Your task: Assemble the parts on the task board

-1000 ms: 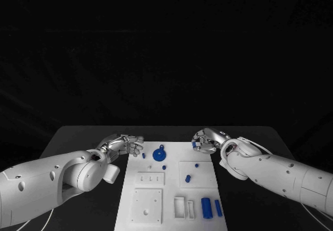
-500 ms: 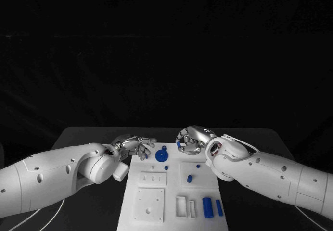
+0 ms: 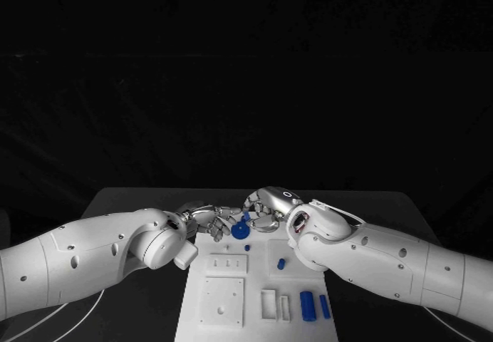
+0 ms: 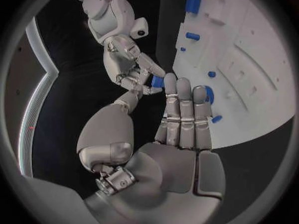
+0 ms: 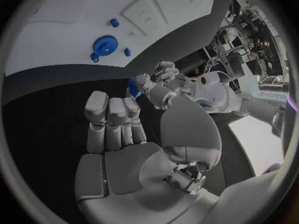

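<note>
Both hands (image 3: 239, 216) around one small blue part (image 4: 157, 81), pinch clearest wrist-side.

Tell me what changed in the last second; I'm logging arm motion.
The left hand and the right hand, carrying a small blue part, swung inward and now meet over the blue gear at the task board's far end. The board's other parts stayed put.

Black table (image 3: 134, 199) – dark backdrop behind; cluttered room beyond, bright window
</note>
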`<control>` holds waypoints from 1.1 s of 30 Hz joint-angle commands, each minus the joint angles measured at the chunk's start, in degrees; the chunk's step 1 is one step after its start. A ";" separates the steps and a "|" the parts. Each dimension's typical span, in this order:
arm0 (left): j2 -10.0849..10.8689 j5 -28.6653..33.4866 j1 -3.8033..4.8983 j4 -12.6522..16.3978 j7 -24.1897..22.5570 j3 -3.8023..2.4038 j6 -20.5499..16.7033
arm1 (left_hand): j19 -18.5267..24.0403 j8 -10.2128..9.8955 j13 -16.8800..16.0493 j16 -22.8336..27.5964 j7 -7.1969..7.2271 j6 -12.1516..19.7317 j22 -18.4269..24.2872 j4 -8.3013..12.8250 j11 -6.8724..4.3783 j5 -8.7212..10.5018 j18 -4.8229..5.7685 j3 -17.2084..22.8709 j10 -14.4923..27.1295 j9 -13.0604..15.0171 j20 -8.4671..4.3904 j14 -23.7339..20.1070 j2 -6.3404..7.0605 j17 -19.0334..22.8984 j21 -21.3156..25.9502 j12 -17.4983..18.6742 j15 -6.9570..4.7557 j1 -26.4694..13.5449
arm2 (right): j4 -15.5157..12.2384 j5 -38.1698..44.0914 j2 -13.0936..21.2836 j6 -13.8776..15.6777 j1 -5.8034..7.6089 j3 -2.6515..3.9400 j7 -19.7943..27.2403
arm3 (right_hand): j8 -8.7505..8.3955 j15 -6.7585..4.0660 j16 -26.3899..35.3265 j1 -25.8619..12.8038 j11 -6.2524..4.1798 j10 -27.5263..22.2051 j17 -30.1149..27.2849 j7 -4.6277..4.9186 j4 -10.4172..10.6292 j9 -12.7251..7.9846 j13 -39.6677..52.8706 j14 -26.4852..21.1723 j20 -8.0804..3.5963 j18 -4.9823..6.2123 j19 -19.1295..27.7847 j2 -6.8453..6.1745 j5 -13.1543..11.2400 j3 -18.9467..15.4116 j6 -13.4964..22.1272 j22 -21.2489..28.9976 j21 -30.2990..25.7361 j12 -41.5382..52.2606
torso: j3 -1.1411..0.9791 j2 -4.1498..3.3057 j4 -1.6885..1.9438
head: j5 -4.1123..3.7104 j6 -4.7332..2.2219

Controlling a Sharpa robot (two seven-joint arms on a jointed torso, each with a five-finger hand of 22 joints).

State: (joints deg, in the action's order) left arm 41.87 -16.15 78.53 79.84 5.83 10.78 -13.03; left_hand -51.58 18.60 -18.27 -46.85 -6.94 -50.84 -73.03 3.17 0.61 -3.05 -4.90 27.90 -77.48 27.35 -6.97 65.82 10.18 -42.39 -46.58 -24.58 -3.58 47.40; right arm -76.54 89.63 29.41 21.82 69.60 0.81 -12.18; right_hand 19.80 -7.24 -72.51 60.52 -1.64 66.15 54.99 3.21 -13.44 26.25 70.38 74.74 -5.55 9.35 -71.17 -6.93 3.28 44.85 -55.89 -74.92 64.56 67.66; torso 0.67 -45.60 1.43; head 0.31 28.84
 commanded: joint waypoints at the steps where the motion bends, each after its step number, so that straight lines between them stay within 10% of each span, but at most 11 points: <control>1: -0.19 -1.81 0.09 0.22 1.30 -0.02 1.26 | 0.46 -0.43 -0.16 -0.28 -0.08 0.03 0.10 -0.38 0.02 0.22 0.41 0.08 0.62 -0.11 -1.80 -0.47 0.06 0.15 -0.41 -0.48 0.09 0.16 | -0.44 1.70 -0.28 -0.82 -0.03 -0.13 -0.67 | 1.20 -0.45 0.37 0.01 0.08 0.41 0.06 1.60 -0.02 1.88 0.06 0.06 -0.15 5.65 -0.23 -0.04 0.22 0.31 -3.68 -0.66 0.13 0.21 | 0.04 0.00 -0.01 | 0.13 -0.05; 33: -0.79 -1.48 0.09 0.80 1.55 -0.02 1.83 | 1.35 -0.73 -1.61 -1.30 -0.05 -0.78 0.65 3.72 0.02 0.12 0.83 -1.20 2.00 -0.24 -1.91 -1.03 -4.95 1.46 -1.35 -1.77 0.16 3.49 | -0.82 1.42 -2.00 -1.42 -0.26 -1.13 -0.20 | 1.15 -0.46 0.43 -0.10 0.08 0.48 0.04 1.60 -0.13 1.94 0.07 0.08 -0.13 5.65 -0.29 -0.03 0.33 0.49 -3.69 -0.63 0.08 0.18 | 0.10 -0.13 0.02 | 0.28 0.08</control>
State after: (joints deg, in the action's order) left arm 41.25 -17.66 78.52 80.37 7.81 10.86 -12.39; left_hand -50.47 18.14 -19.82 -47.93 -6.94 -51.27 -72.43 6.66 0.71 -3.05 -4.76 26.67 -75.92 27.16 -6.66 65.19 5.72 -40.97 -47.69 -25.96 -3.37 50.96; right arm -77.29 90.67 27.59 21.44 69.50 -0.23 -12.77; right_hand 19.80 -7.14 -72.28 60.27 -1.64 66.15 54.97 2.92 -13.61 26.26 70.39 74.83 -5.53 9.35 -71.34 -7.20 3.33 44.99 -56.18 -74.91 64.56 67.66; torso 0.74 -45.71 1.47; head 0.56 28.89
